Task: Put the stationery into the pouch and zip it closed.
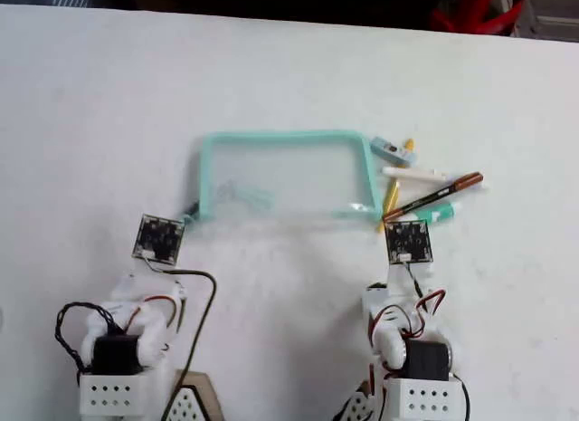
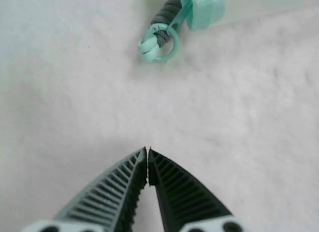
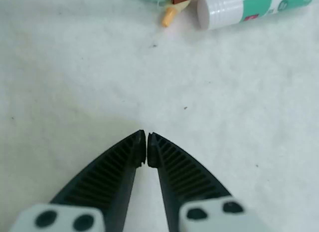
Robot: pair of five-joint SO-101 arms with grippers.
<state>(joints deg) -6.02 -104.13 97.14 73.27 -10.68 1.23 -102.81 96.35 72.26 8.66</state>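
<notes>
Right now both pairs of jaws are pressed together on nothing. My left gripper (image 2: 148, 157) hangs over bare table (image 2: 60, 92) near the zip pull (image 2: 160, 42); my right gripper (image 3: 146, 142) hangs near the glue stick (image 3: 249, 7). The pouch (image 1: 280, 172) lies flat ahead, with the stationery (image 1: 425, 181) heaped against its right end. I'd open the right jaws wide, then straddle the glue stick squarely across its barrel.
</notes>
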